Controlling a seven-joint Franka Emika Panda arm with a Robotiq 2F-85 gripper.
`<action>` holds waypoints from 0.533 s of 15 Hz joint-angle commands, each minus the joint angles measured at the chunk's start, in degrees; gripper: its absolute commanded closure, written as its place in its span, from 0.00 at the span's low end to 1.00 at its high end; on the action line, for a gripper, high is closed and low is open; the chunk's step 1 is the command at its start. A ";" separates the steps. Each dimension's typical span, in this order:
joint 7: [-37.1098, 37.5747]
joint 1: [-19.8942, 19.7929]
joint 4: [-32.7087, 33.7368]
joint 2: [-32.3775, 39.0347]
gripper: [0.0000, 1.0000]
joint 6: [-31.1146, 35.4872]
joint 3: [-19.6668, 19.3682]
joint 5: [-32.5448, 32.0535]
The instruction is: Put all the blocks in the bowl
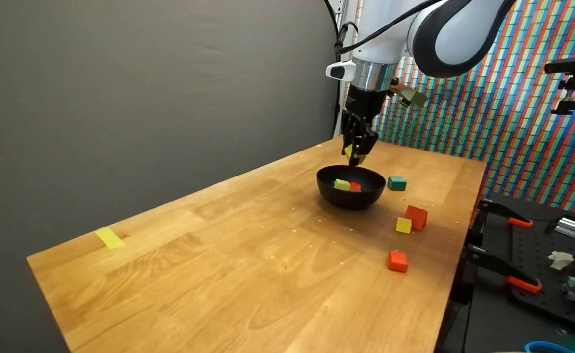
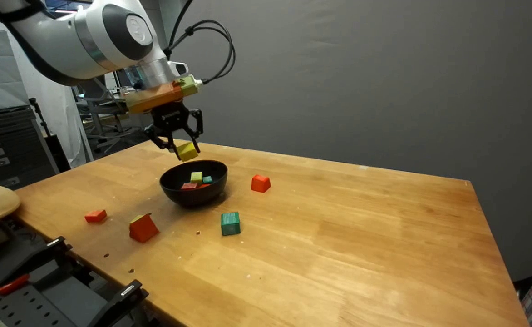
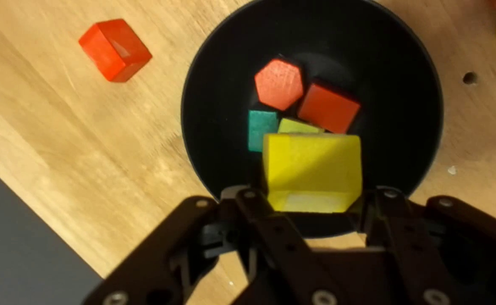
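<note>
the end effector [image 3: 313,197] is letting go of a yellow block [image 3: 312,169] above the bowl [image 3: 396,97], toward six o'clock in the wrist view; released too high, it could bounce off the green block [image 3: 260,130] inside and escape.

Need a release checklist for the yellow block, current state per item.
1. Bright yellow faceted block between the opening jaws: being let go.
2. That block above the round black bowl: ok.
3. Bowl upright on the brown wooden table: ok.
4. Room left inside: ok, bare floor shows.
5. Landing spot clear of the pale yellow block: cannot tell, partly hidden in wrist view.
6. All other blocks in: not ok; three red blocks, a green block and a loose yellow block on the table.
</note>
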 commanded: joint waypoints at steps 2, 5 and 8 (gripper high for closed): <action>-3.11 -2.38 -0.39 1.57 0.15 3.04 0.80 3.16; -3.83 -2.73 -0.45 2.60 0.15 3.46 0.97 3.70; -4.04 -2.79 0.55 2.10 0.00 -1.00 2.37 7.17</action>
